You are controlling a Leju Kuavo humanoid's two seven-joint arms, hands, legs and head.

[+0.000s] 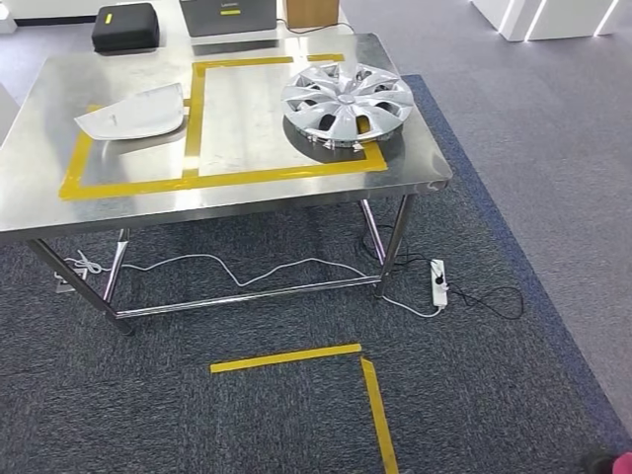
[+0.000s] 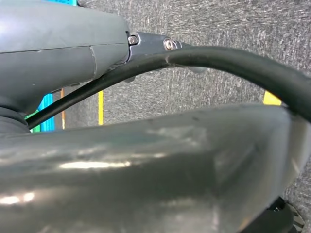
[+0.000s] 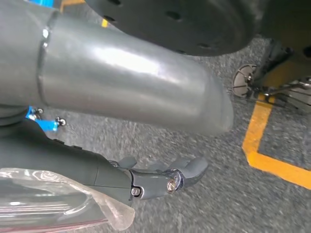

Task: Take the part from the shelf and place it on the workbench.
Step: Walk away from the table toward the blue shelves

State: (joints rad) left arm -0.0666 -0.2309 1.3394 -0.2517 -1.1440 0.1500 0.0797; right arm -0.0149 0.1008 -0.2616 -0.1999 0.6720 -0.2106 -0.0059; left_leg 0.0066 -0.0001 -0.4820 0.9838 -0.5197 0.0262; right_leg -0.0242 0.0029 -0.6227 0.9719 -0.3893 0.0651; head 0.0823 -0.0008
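The steel workbench (image 1: 246,202) stands ahead of me, marked with a yellow tape frame (image 1: 196,178). A silver wheel cover (image 1: 347,99) lies on its right part, partly over the tape. A white curved panel (image 1: 134,111) lies on its left part. My right hand (image 3: 165,179) hangs above the grey carpet, its fingers stretched out and holding nothing. Of my left hand (image 2: 66,48) I see the grey cover and one finger base; whatever lies between the fingers is hidden.
A black case (image 1: 125,27), a grey box (image 1: 227,15) and a cardboard box (image 1: 309,12) sit behind the bench. A power strip (image 1: 438,281) and cables lie under its right legs. Yellow floor tape (image 1: 286,356) marks a corner in front.
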